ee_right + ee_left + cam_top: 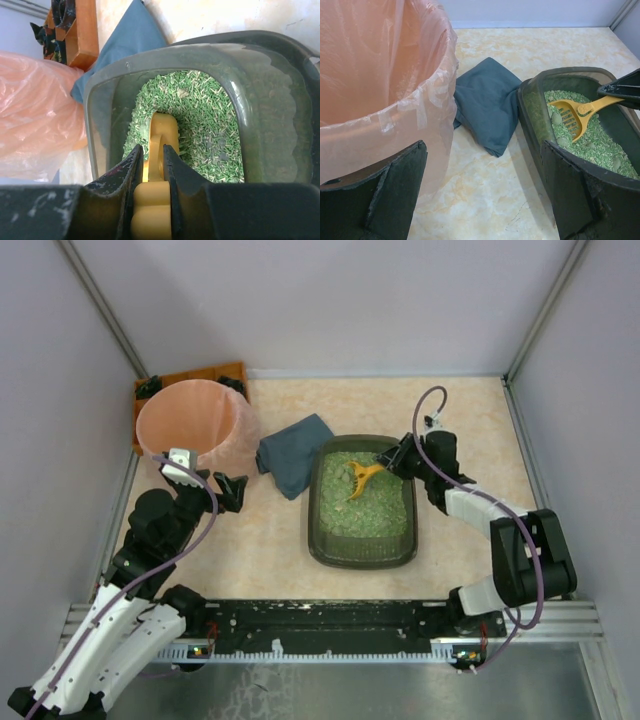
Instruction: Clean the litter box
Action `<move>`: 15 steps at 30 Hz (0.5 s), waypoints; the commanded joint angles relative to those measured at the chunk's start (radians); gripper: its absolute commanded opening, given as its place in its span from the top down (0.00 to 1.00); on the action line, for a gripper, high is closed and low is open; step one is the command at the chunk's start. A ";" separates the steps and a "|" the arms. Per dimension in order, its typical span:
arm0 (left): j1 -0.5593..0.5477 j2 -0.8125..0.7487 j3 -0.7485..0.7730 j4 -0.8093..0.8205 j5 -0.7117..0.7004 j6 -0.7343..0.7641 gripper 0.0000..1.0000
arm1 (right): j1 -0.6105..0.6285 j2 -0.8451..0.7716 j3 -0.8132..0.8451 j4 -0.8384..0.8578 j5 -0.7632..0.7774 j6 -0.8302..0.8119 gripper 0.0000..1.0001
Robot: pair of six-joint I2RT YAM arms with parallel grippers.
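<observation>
The dark grey-green litter box [318, 542] holds green granules [365, 510] at the table's middle; it also shows in the left wrist view [532, 107] and the right wrist view [102, 95]. My right gripper [393, 462] [152, 152] is shut on the handle of a yellow scoop [362, 478] [161, 137], whose slotted head [568, 116] rests in the granules near the box's far end. Grey lumps [556, 118] lie beside the head. My left gripper [237, 490] [482, 192] is open and empty above bare table between the pink bucket and the box.
A round pink bucket [195, 425] lined with a thin plastic bag stands at the far left. An orange-brown compartment tray [215, 375] sits behind it. A folded dark blue cloth [292, 455] lies between bucket and litter box. Grey walls enclose the table.
</observation>
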 commanded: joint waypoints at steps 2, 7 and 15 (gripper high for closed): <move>0.004 -0.003 -0.007 0.023 0.014 -0.009 0.01 | 0.034 -0.031 -0.070 -0.002 -0.096 0.070 1.00; 0.004 0.003 -0.003 0.023 0.018 -0.015 0.01 | -0.010 -0.111 -0.113 0.059 -0.134 0.130 1.00; 0.003 0.008 -0.003 0.036 0.030 -0.031 0.01 | -0.090 -0.246 -0.149 0.044 -0.177 0.170 1.00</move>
